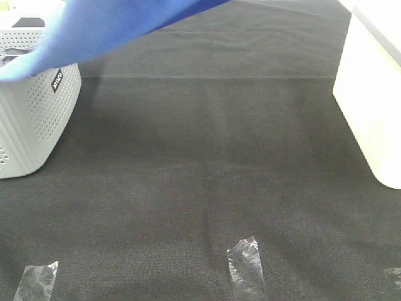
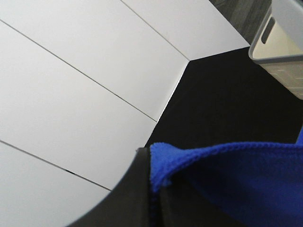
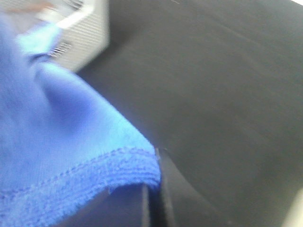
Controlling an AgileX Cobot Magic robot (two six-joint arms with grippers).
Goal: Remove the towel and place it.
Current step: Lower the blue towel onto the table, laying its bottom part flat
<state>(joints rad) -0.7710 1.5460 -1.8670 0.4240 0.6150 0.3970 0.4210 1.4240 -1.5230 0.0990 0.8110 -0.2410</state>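
Note:
The royal-blue towel [image 1: 106, 28] hangs stretched in the air across the top left of the exterior view, its low end still over the grey basket [image 1: 34, 119]. Neither gripper shows in the exterior view. In the left wrist view my left gripper [image 2: 154, 189] is shut on a stitched edge of the towel [image 2: 227, 179]. In the right wrist view my right gripper [image 3: 154, 189] is shut on another stitched edge of the towel [image 3: 61, 156], with the basket [image 3: 80, 33] blurred behind it.
A black cloth covers the table [image 1: 207, 175]. A white box [image 1: 373, 100] stands at the right edge. Strips of clear tape [image 1: 247, 266] lie near the front edge. A white panelled wall [image 2: 71, 85] shows in the left wrist view.

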